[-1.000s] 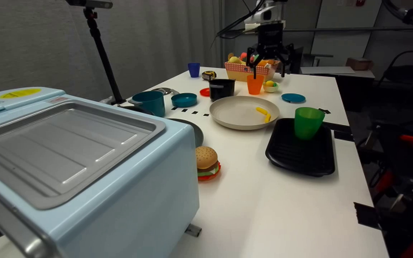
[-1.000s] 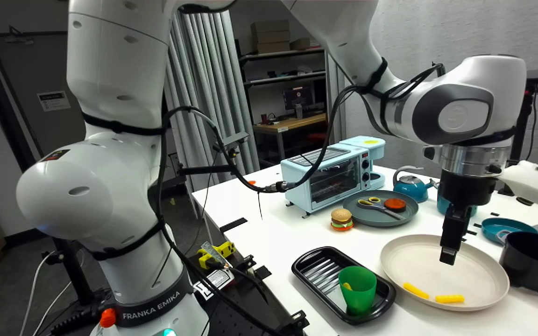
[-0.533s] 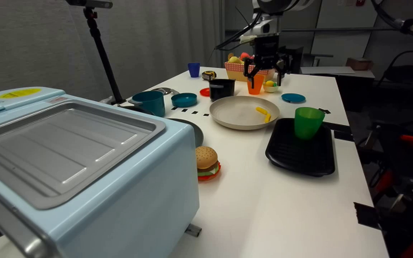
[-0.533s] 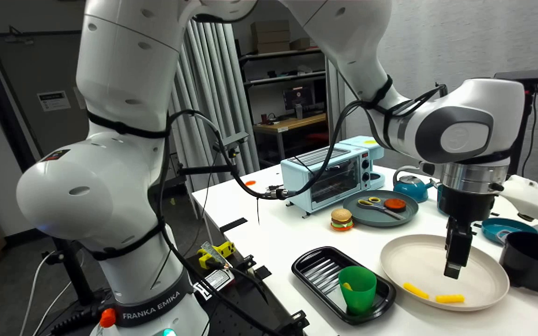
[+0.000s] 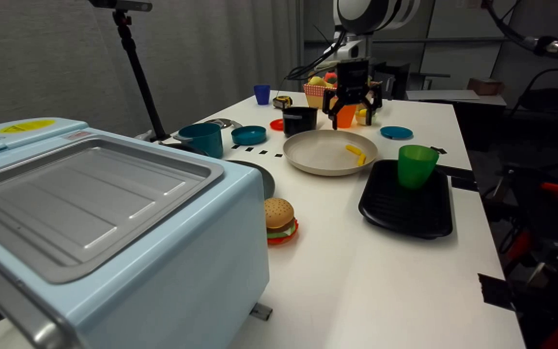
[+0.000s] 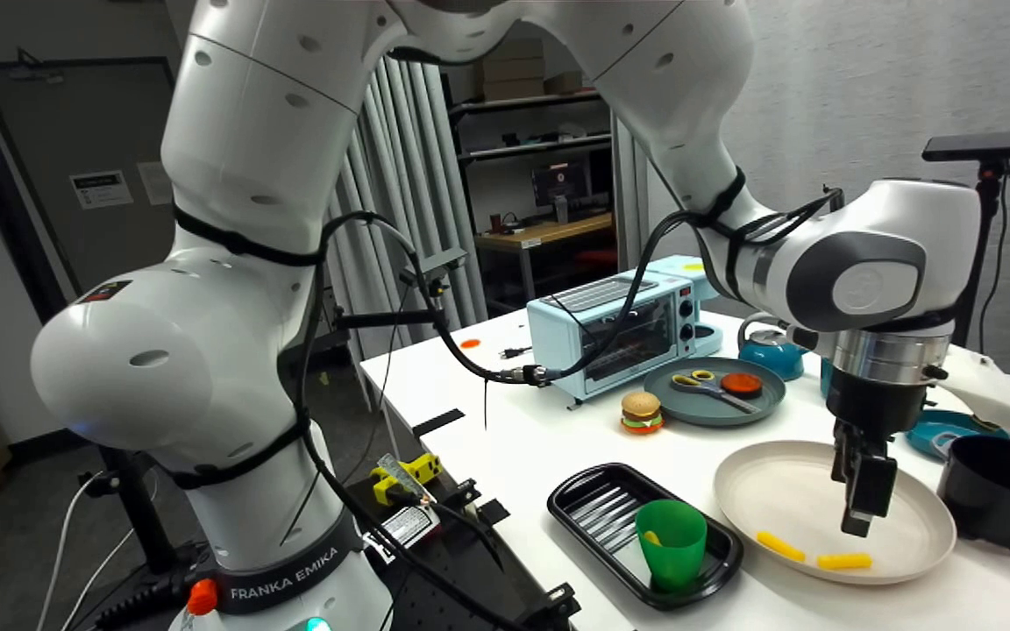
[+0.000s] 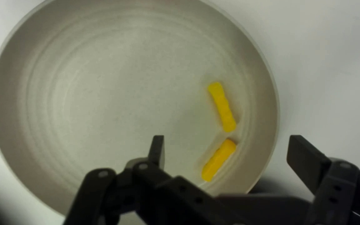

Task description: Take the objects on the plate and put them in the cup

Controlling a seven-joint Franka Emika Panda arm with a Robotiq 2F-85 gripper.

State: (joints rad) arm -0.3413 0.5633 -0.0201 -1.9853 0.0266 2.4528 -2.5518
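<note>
1. A white Franka Emika arm (image 6: 242,149) stands on its base (image 6: 242,517) in an exterior view, its highest stretch cropped by the top edge.
2. The forearm (image 6: 672,96) slopes down to the wrist (image 6: 873,263), where a silver collar (image 6: 891,355) rings the lower end.
3. Beneath, the black gripper (image 5: 351,121) points downward in both exterior views, seen face-on in one angle and nearly edge-on from the base side.
4. Its two fingers (image 7: 157,150) stand wide apart in the wrist view, reaching in from the bottom edge.
5. Face-on, the fingers splay to either side of the palm (image 5: 352,80).
</note>
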